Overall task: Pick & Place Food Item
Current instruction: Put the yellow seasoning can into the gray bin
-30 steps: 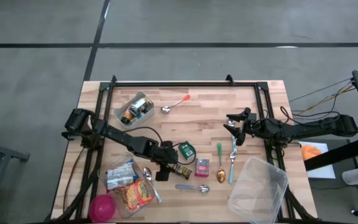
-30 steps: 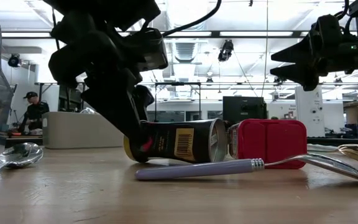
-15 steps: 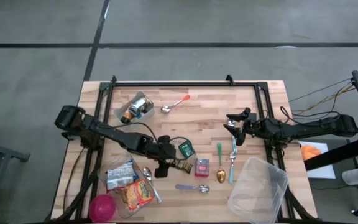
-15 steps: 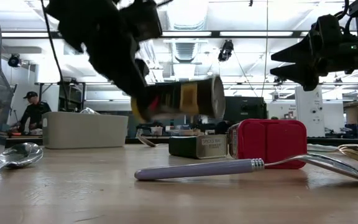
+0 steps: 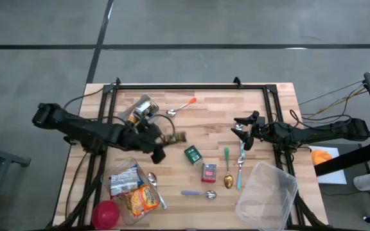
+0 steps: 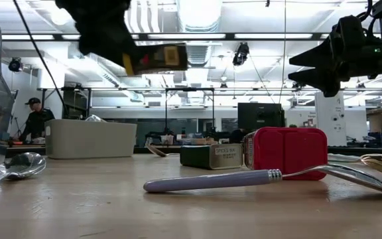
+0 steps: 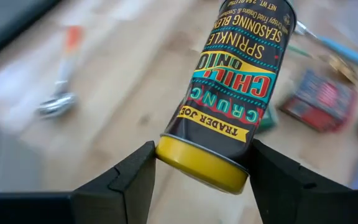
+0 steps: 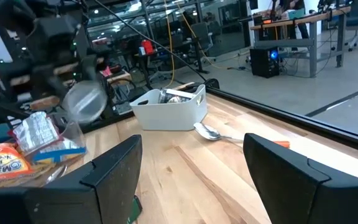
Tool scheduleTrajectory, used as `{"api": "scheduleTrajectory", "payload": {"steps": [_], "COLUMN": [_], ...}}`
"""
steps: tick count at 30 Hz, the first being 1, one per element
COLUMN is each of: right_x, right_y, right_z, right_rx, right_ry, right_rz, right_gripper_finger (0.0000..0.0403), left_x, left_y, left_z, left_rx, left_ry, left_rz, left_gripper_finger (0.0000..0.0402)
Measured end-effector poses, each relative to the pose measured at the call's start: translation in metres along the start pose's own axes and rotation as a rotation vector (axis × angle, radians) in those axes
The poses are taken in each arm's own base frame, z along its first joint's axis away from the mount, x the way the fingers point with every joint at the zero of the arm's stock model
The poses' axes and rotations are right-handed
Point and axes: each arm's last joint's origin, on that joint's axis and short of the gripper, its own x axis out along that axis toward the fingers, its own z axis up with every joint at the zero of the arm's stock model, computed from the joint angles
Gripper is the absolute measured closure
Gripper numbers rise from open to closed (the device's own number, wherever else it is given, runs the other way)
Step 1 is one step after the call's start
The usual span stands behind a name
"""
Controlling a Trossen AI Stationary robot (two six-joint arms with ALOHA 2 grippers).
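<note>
**Left arm has the seasoning can up off the counter**

The left gripper (image 7: 197, 171) has its fingers (image 7: 126, 180) clamped on the yellow-capped end of the seasoning can (image 7: 238, 93). Only the left wrist view shows the label, a dark can of crunchy chili onion sprinkle. From above, the same can (image 5: 174, 136) is just a small dark cylinder sticking out sideways from the left gripper (image 5: 161, 139), long axis roughly level, free end toward the right arm. The low view shows it hanging in the air (image 6: 156, 58), well clear of the counter (image 6: 191, 206), yellow end nearest the arm.

Below sit a green tin (image 5: 193, 154), a red pack (image 5: 209, 172) and a purple-handled spoon (image 5: 200, 193). A white bin (image 5: 138, 111) is just beside the arm.

The right gripper (image 5: 243, 135) waits over the right side of the counter, fingers spread wide around nothing.
</note>
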Motion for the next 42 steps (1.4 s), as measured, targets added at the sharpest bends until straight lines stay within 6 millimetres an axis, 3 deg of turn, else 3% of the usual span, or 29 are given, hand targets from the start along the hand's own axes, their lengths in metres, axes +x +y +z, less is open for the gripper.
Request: {"api": "scheduleTrajectory", "payload": {"steps": [10, 21, 27, 42], "right_x": [0.000, 0.000, 0.000, 0.000], "right_y": [0.000, 0.000, 0.000, 0.000], "right_z": [0.000, 0.000, 0.000, 0.000], "right_rx": [0.000, 0.000, 0.000, 0.000], "right_ry": [0.000, 0.000, 0.000, 0.000], "right_rz": [0.000, 0.000, 0.000, 0.000], "right_gripper_finger": [0.0126, 0.0126, 0.0126, 0.0126], "left_x": [-0.038, -0.052, -0.051, -0.022], "left_y": [0.040, 0.061, 0.068, 0.095], "left_z": [-0.016, -0.029, -0.033, -0.060], "left_rx": [-0.216, -0.293, -0.324, -0.429], "left_ry": [0.070, 0.115, 0.112, 0.191], "left_rz": [0.232, 0.426, 0.499, 0.652], "left_gripper_finger": [0.0187, 0.0187, 0.0187, 0.0187]}}
